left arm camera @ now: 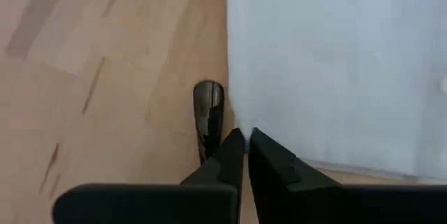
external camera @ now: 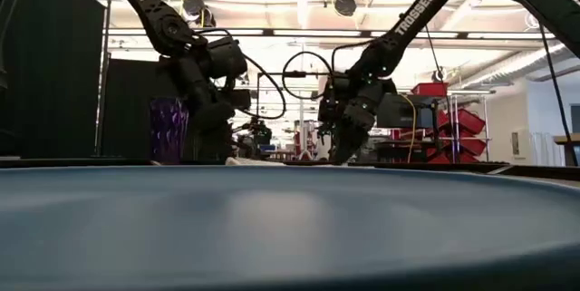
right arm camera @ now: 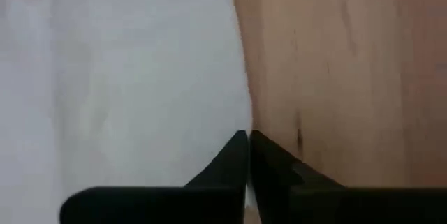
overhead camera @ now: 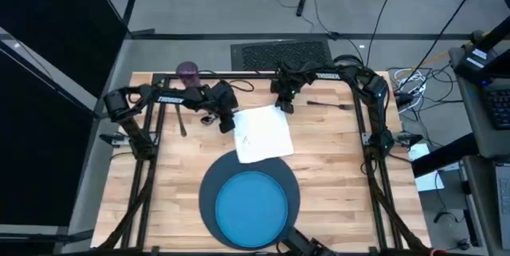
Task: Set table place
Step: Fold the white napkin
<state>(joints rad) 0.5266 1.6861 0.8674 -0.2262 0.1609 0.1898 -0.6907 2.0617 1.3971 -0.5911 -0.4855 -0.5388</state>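
Both grippers, left [left arm camera: 244, 140] & right [right arm camera: 248, 140], pinched shut on white napkin [overhead camera: 261, 134] edges. Thin, limp, light; prob best gripped at corners, else sags/folds.

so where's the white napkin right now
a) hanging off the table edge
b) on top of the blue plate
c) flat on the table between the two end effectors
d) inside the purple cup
c: the white napkin lies flat on the table, beyond the blue plate, with the left end effector at one corner and the right end effector at another.
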